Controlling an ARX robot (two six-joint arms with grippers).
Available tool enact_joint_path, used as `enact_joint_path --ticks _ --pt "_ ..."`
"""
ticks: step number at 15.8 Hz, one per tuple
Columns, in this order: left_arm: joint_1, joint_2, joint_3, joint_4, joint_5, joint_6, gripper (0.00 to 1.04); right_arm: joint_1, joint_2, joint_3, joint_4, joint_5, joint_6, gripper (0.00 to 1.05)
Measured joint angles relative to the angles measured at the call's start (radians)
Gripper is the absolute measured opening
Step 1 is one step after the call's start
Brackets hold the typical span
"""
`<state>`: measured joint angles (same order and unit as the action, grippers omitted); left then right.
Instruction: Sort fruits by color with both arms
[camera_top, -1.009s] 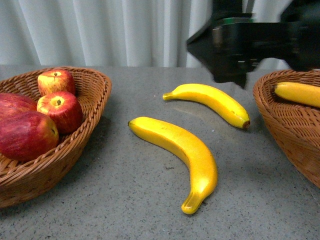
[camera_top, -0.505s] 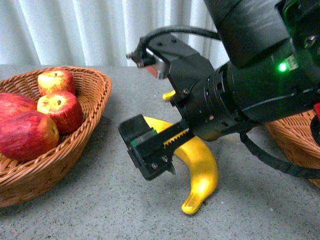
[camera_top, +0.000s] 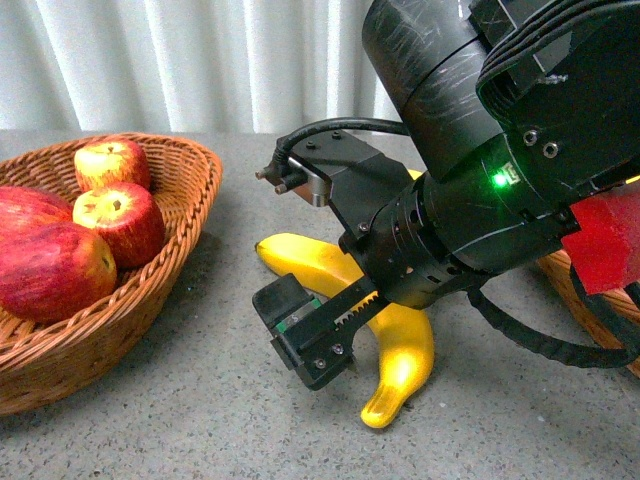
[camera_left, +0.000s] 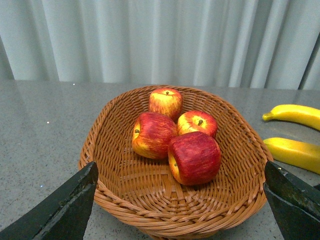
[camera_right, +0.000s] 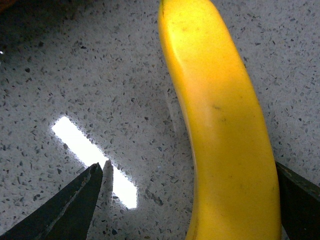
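the right hand (camera_right: 187, 207) is held spread low over the grey desk (camera_top: 180, 410), and a banana (camera_right: 220, 125) is seen lying flat between its fingers (camera_right: 70, 205). one finger is clearly apart from the fruit; whether the other is touching it cannot be told. in the front view much of this banana is covered by the right arm (camera_top: 470, 200), and only its two ends are shown. the left hand (camera_left: 180, 210) is spread as well, with nothing held, and is pointed at a wicker basket (camera_left: 100, 150). four apples (camera_left: 194, 157) are gathered in that basket, touching one another. a second banana (camera_left: 295, 114) is seen on the desk, off to the side of the basket. a second basket (camera_top: 590, 310) is partly hidden behind the right arm.
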<state>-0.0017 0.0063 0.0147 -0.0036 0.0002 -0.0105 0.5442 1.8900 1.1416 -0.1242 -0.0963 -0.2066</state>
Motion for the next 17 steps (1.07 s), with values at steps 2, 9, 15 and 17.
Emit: enact_joint_path --ticks 2,9,15,17 --pt "0.000 0.000 0.000 0.000 0.000 0.000 0.98 0.000 0.009 -0.002 0.004 0.015 -0.018 0.88" --pt "0.000 0.000 0.000 0.000 0.000 0.000 0.98 -0.029 -0.003 -0.027 0.083 -0.048 -0.019 0.35" --pt "0.000 0.000 0.000 0.000 0.000 0.000 0.98 -0.400 -0.223 -0.027 0.129 -0.223 0.044 0.35" --pt "0.000 0.000 0.000 0.000 -0.001 0.000 0.98 -0.556 -0.222 -0.065 0.129 -0.226 -0.022 0.35"
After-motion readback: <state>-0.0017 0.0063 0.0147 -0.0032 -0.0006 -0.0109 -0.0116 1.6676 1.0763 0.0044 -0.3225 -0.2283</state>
